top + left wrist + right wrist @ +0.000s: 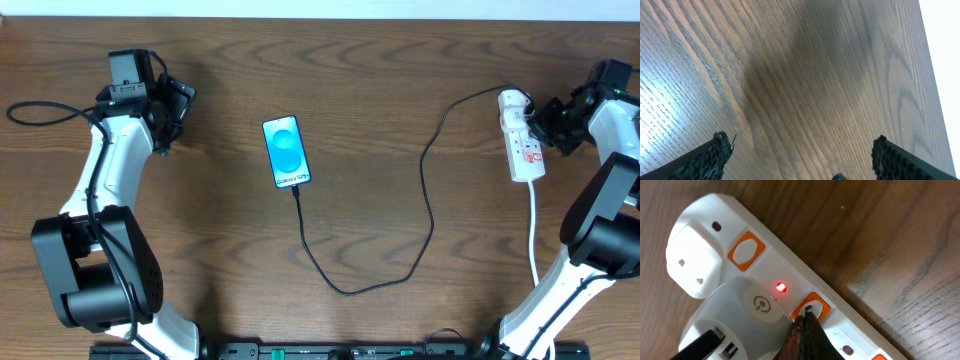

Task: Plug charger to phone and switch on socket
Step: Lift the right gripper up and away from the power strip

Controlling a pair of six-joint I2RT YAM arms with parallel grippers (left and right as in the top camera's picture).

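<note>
At the far right of the bench (380,60), the socket (522,140), laid lengthwise from far to near, with its thick white cord (535,230) trailing toward the near edge. Against it, the right fingers (806,335), clenched together with nothing between them, tip set on an orange-framed switch (811,307) just beside the white adapter (752,312) plugged into the strip. Just above that switch, a red lamp (781,287), lit; further along, a second orange switch (746,251).

From the far end of the socket, the charger (432,215), a thin black line sweeping toward the middle of the bench, looping near the front and climbing to meet the near short edge of the phone (287,152). Cannot tell from overhead how deep the tip sits. Phone flat, screen up and glowing blue, left of centre, well apart from both pairs of fingers and between them.

Right arm: base at the near right corner, elbow bent, forearm stretched to the far right, wrist turned inward onto the socket from its outer side.

At the far left, the left fingers (710,160), released and spread wide, grasping nothing, only bare wood grain beneath. Left arm folded, base near the front, forearm running to the far left corner.
</note>
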